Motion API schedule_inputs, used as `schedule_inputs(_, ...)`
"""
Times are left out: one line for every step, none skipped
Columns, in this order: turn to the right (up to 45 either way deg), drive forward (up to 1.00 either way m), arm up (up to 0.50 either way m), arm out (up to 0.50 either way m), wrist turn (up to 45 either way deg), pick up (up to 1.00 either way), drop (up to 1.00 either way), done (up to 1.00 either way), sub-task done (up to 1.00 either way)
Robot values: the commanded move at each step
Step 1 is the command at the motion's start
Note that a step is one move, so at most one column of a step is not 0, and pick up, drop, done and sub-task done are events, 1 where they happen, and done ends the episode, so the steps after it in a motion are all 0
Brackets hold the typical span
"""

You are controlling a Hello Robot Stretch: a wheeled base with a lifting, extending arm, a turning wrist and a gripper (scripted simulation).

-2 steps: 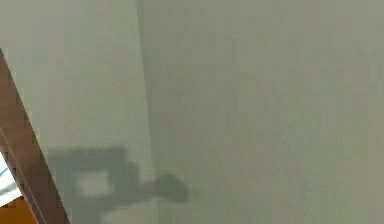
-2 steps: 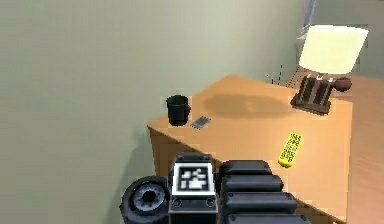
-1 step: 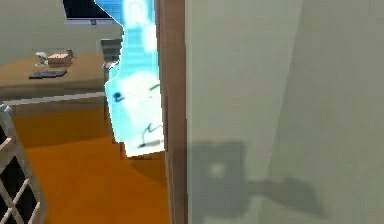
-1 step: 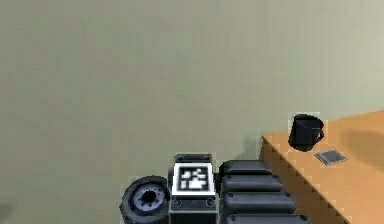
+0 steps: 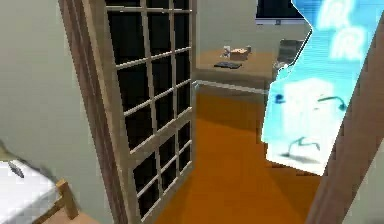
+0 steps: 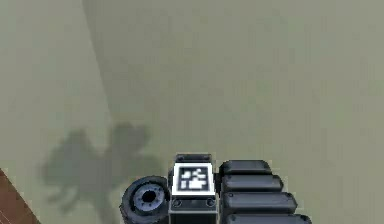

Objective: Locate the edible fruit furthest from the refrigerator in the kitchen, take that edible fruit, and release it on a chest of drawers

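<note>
Facing past the glazed door [image 5: 150,95] toward a far desk [image 5: 235,72]; whether the gripper [image 6: 149,198] holds anything is undeterminable, fruit judged ahead.

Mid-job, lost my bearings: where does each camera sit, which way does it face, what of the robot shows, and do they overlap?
Forward view: on the robot, facing ahead and slightly down, past a glass-paned door to a desk; own body: none.
Arm side view: on the body, facing sideways at a plain wall; arm, white marker square and a dark round part, likely the jaws' mount, at the bottom edge.
Shared: probably the brown frame, forward view's right edge, arm side view's bottom-left corner.
</note>
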Motion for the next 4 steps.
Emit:
schedule_inputs(-45.0, 0.0, 0.0, 0.0, 0.0, 0.0, 0.0, 0.0, 0.0)
schedule_inputs(-45.0, 0.0, 0.0, 0.0, 0.0, 0.0, 0.0, 0.0, 0.0)
schedule_inputs(-15.0, 0.0, 0.0, 0.0, 0.0, 0.0, 0.0, 0.0, 0.0)
schedule_inputs(0.0, 0.35, 0.0, 0.0, 0.0, 0.0, 0.0, 0.0, 0.0)
